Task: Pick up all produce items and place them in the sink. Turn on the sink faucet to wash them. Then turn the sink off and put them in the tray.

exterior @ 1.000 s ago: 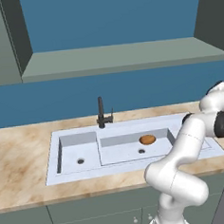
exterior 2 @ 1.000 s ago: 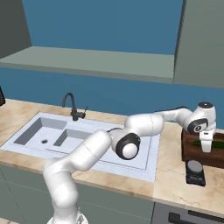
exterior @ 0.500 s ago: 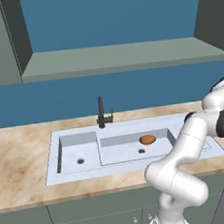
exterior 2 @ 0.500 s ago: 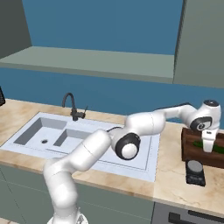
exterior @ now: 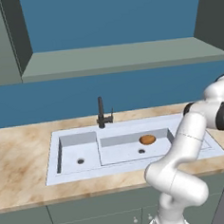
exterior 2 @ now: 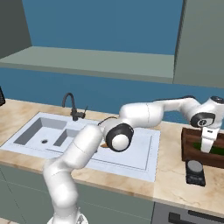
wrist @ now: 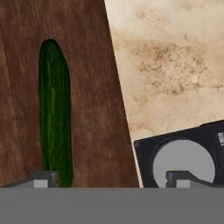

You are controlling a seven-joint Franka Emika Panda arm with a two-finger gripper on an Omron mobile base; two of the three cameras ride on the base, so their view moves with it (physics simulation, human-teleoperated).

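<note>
1. Left base view: the potato [exterior: 147, 139] lies in the larger basin of the sink [exterior: 71, 174], at about 4 o'clock from the faucet [exterior: 101, 114]. No water runs. The arm reaches off to 3 o'clock, past the frame edge. Only the arm here has shifted over the last second.

2. Right base view: the gripper [exterior 2: 207, 144] hangs over the tray [exterior 2: 189, 151] at 3 o'clock of the sink, above the green cucumber [exterior 2: 215, 150] lying in it. A second ago the hand sat lower in the tray; it has since lifted a little. A small black scale [exterior 2: 194, 170] sits on the counter [exterior 2: 170, 175] just at 6 o'clock of the tray. This view shows the tray and hand, which the left one cuts off; the potato is hidden behind the arm here.

3. Hand view: the cucumber [wrist: 54, 109] lies flat on the tray's brown floor [wrist: 94, 87], running from 12 to 6 o'clock. The fingers [wrist: 43, 178] stand spread wide, one tip by the cucumber's near end, the other over the scale [wrist: 183, 159]; they hold nothing. They opened within the last second, so I judge the cucumber just released into the tray: one item is delivered, and the potato in the sink comes next.
</note>
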